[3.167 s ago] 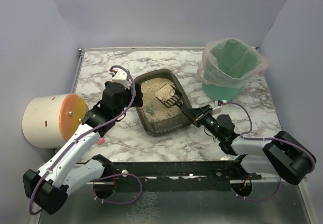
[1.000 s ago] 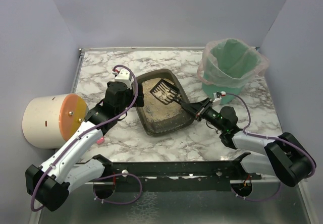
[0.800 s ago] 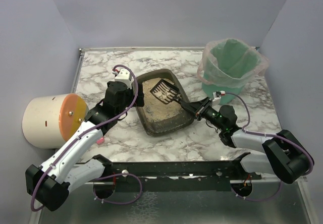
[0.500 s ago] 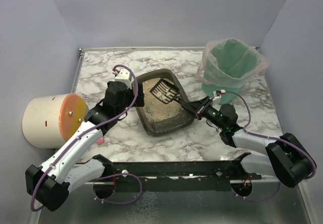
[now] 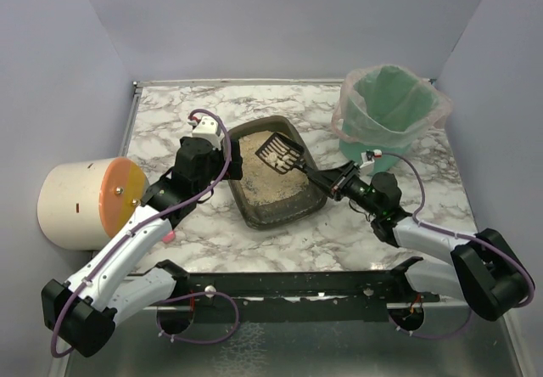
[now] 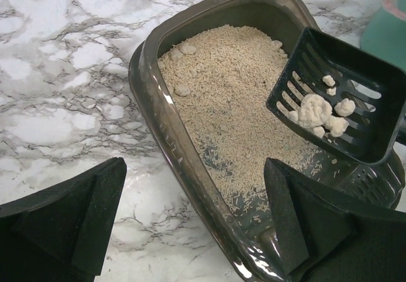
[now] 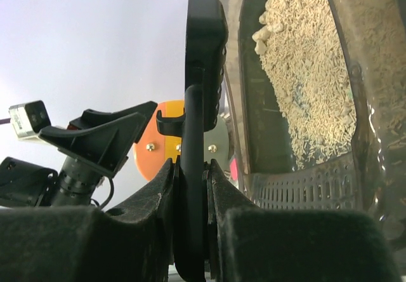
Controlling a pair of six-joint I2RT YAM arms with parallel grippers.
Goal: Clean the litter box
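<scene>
The litter box (image 5: pixel 299 210) is a dark tray of beige litter at the table's middle; it also shows in the left wrist view (image 6: pixel 152 98) and the right wrist view (image 7: pixel 304 187). My right gripper (image 5: pixel 331 183) (image 7: pixel 191 187) is shut on the handle of a black slotted scoop (image 5: pixel 280 152) (image 7: pixel 204 47). It holds the scoop (image 6: pixel 342 98) above the box's far right part, with a few pale clumps (image 6: pixel 315 110) in it. My left gripper (image 5: pixel 222 163) (image 6: pixel 195 187) is open, its fingers well above the box's left rim.
A green bin lined with a clear bag (image 5: pixel 389 118) stands at the back right, just beyond the scoop. A cream cylinder with an orange face (image 5: pixel 85 203) lies at the left edge. Small clumps remain in the litter (image 6: pixel 183 90).
The scoop has risen out of the litter, its loose litter sifted away. The left arm has stayed in place.
</scene>
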